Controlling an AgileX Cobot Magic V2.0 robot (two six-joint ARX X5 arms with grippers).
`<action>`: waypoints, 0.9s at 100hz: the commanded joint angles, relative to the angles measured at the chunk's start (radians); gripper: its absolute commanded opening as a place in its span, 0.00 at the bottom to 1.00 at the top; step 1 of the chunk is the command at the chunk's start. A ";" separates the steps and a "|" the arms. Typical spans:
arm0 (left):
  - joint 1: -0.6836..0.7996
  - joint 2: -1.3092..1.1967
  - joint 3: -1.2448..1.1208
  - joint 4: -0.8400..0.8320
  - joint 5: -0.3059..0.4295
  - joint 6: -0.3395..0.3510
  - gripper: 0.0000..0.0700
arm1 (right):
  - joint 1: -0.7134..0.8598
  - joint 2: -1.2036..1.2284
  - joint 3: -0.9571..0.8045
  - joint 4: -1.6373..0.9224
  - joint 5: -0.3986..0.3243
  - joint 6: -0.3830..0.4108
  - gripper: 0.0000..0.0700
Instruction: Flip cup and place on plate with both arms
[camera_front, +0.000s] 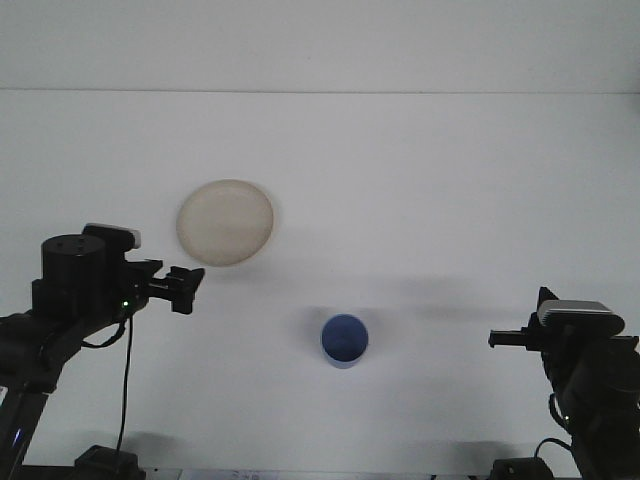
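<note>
A small blue cup (344, 341) stands on the white table (420, 200) near the front centre; from above I see its round top and a strip of its side. The cream plate (225, 222) lies flat to the back left of it. My left gripper (188, 288) hangs raised above the table, just in front of the plate's near-left edge and well left of the cup, open with nothing in it. My right gripper (496, 340) sits low at the front right, level with the cup and well to the right of it.
A black cable (124, 380) hangs from the left arm down to the table's front edge. The table's back edge meets a pale wall (320, 45).
</note>
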 joint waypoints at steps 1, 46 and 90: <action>-0.055 0.048 0.026 0.006 0.014 -0.005 0.78 | 0.001 0.006 0.010 0.010 0.000 0.013 0.00; -0.427 0.444 0.156 0.059 0.014 -0.004 0.78 | 0.001 0.006 0.010 0.010 0.000 0.013 0.00; -0.573 0.638 0.223 0.056 0.013 0.044 0.78 | 0.001 0.006 0.010 0.010 0.000 0.013 0.00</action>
